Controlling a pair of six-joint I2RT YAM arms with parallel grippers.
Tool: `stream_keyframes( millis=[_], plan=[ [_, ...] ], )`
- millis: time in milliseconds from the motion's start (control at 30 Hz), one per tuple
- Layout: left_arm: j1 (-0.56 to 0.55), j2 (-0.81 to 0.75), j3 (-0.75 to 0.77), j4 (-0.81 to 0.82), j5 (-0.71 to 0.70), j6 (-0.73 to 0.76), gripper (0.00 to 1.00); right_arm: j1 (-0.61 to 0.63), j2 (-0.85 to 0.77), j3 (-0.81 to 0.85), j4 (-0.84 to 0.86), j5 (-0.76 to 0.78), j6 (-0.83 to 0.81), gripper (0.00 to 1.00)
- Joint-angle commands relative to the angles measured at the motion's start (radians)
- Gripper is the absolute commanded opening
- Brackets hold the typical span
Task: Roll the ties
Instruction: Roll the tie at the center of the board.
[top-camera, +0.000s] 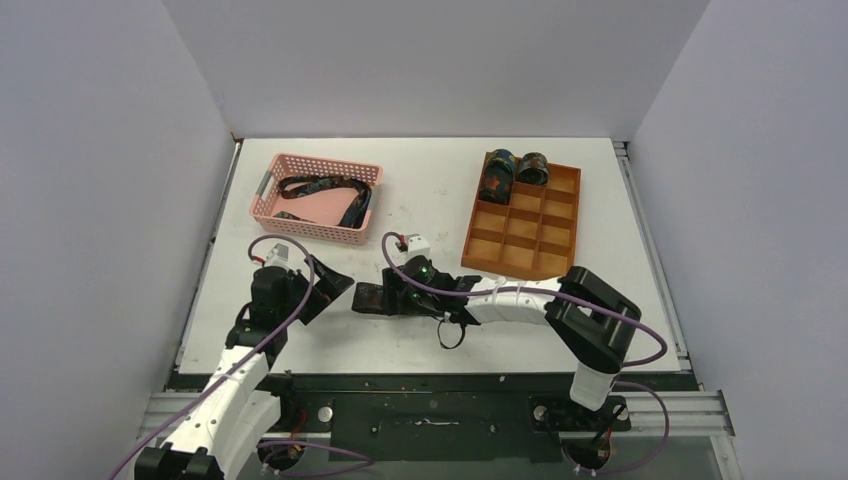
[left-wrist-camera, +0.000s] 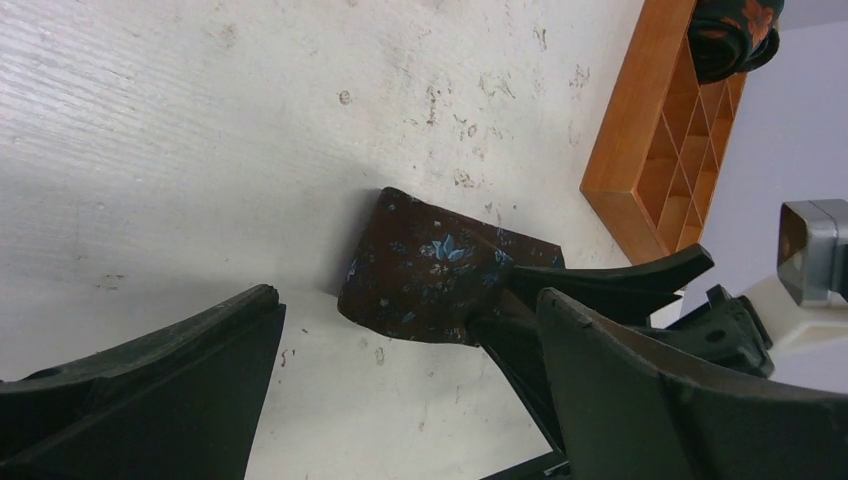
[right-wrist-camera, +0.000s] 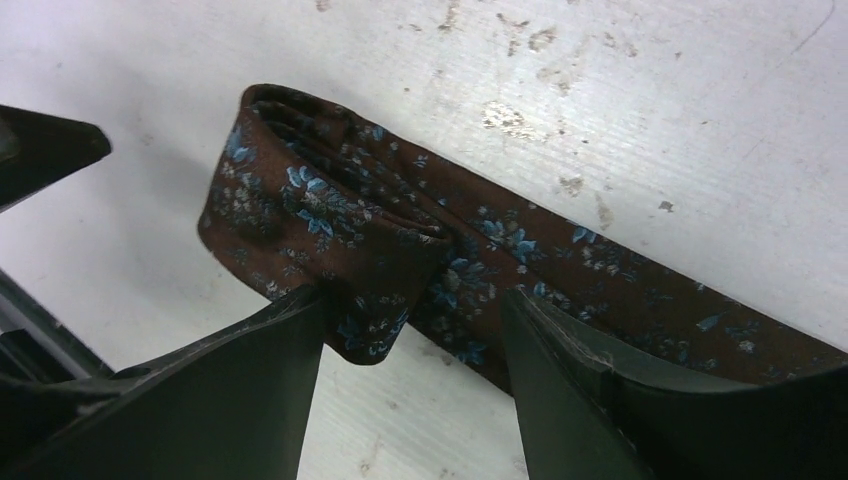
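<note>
Half-rolled tie (right-wrist-camera: 330, 220) near the desk's (top-camera: 430, 190) front edge, between right gripper (right-wrist-camera: 412, 300) fingers, squeezed or not: cannot tell; left gripper (left-wrist-camera: 405, 298) wide open.

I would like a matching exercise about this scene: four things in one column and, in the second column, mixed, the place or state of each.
Column one
1. pink basket
2. wooden tray
3. brown tie
4. left gripper

Column two
a. open, holding nothing
b. holds two rolled ties in its far row
c. holds an unrolled tie
d. lies partly rolled on the table

Pairs: 1-c, 2-b, 3-d, 4-a
</note>
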Motion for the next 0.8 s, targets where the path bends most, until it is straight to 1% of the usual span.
stream_keyframes(
  millis=[0, 100, 200, 433, 500, 600, 633, 767],
  plan=[
    [0.009, 0.026, 0.001, 0.078, 0.036, 0.006, 0.97, -0.028, 0.018, 0.018, 0.017, 0.016, -0.011, 0.63],
    [0.010, 0.058, -0.007, 0.118, 0.075, 0.006, 0.98, -0.044, 0.014, -0.015, 0.033, 0.006, -0.004, 0.63],
    [0.011, 0.096, -0.022, 0.190, 0.124, -0.008, 1.00, -0.055, 0.005, -0.045, 0.053, -0.008, -0.004, 0.63],
    [0.010, 0.222, -0.029, 0.376, 0.234, -0.051, 1.00, -0.092, 0.006, -0.098, 0.092, -0.043, 0.006, 0.63],
    [0.009, 0.257, -0.013, 0.401, 0.245, -0.044, 1.00, -0.108, 0.003, -0.115, 0.113, -0.083, 0.016, 0.63],
    [0.007, 0.296, 0.032, 0.374, 0.236, 0.003, 1.00, -0.119, -0.013, -0.127, 0.136, -0.113, 0.020, 0.64],
    [0.006, 0.308, 0.055, 0.343, 0.223, 0.030, 0.96, -0.119, -0.022, -0.128, 0.140, -0.120, 0.018, 0.65],
    [0.002, 0.344, 0.156, 0.188, 0.191, 0.161, 0.94, -0.121, -0.063, -0.121, 0.139, -0.133, 0.020, 0.70]
  ],
)
